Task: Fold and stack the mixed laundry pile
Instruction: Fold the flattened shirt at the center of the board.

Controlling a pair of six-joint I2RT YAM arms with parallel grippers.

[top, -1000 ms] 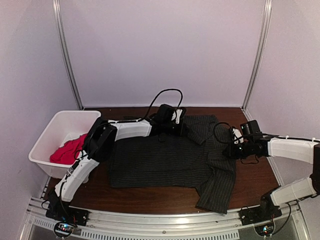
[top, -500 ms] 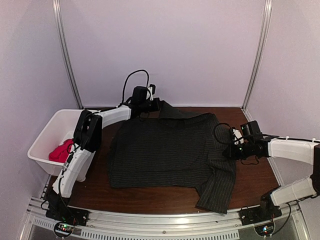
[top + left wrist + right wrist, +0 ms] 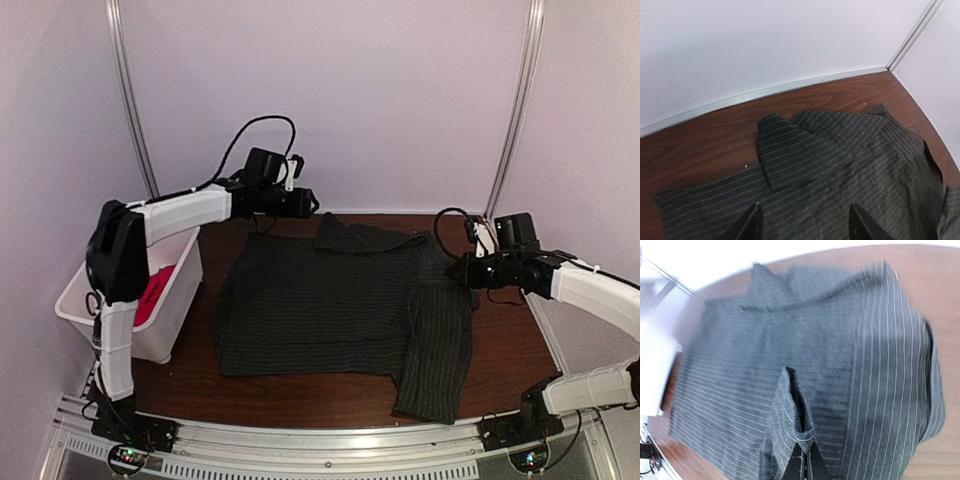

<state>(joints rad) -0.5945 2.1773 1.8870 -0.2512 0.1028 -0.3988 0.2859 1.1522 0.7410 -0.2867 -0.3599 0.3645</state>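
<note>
Top external view: the brown wooden table (image 3: 300,392) fills the floor of my booth, and the dark charcoal pinstriped shirt (image 3: 320,305) lies spread across its middle, nearly flat, with its collar end toward the right. One sleeve (image 3: 435,370) runs down the right side of the shirt toward the near edge, rumpled and lying partly over the body.

At the table's left edge stands the white plastic bin (image 3: 175,300), partly hidden behind my left arm. The red T-shirt (image 3: 155,288) is inside it, only a strip of red showing past the arm, well apart from the shirt.

My right gripper (image 3: 462,272) is at the shirt's right side, near the shoulder. In my right wrist view the gripper (image 3: 802,465) is clenched on a fold of the shirt (image 3: 850,365), and a narrow ridge of striped cloth stands up from my fingertips while the rest lies spread on the table beyond.

My left gripper (image 3: 300,203) hangs above the far edge of the table, just left of the folded-over flap of cloth. In my left wrist view its fingers (image 3: 752,227) stand apart with nothing between them, released, and my left gripper (image 3: 806,227) is clear of the cloth. Below it, the shirt (image 3: 850,185) shows a pointed flap (image 3: 782,152) turned over on the fabric near the far wall
</note>
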